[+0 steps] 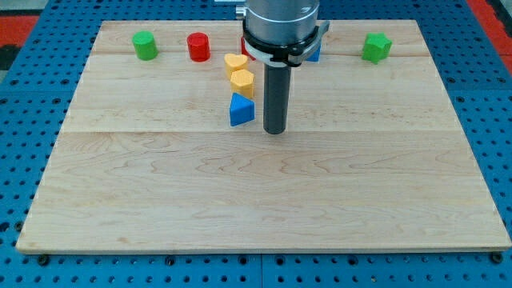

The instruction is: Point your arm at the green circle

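The green circle, a short green cylinder, stands near the board's top left corner. My tip rests on the board near the top middle, far to the right of the green circle and lower in the view. It sits just right of a blue triangle block, apart from it. The arm's body rises above the rod and hides part of the board's top edge.
A red cylinder stands right of the green circle. Two yellow blocks sit above the blue triangle. A blue block and a red block peek out behind the arm. A green star-like block sits at the top right.
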You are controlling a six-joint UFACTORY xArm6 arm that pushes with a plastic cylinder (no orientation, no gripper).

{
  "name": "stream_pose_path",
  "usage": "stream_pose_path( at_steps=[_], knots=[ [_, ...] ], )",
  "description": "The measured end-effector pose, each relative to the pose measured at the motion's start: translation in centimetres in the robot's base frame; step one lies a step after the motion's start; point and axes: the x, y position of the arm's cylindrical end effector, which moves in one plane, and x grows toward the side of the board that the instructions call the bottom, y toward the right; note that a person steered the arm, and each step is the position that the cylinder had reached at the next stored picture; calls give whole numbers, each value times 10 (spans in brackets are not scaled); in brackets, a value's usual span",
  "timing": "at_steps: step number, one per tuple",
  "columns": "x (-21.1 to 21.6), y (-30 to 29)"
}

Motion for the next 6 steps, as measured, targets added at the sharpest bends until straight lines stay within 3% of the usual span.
stream_pose_path(
  at_steps=[1, 2, 5, 6],
  knots=[
    [0, -20],
    [0, -87],
    [-12, -160],
    [-12, -160]
  ],
)
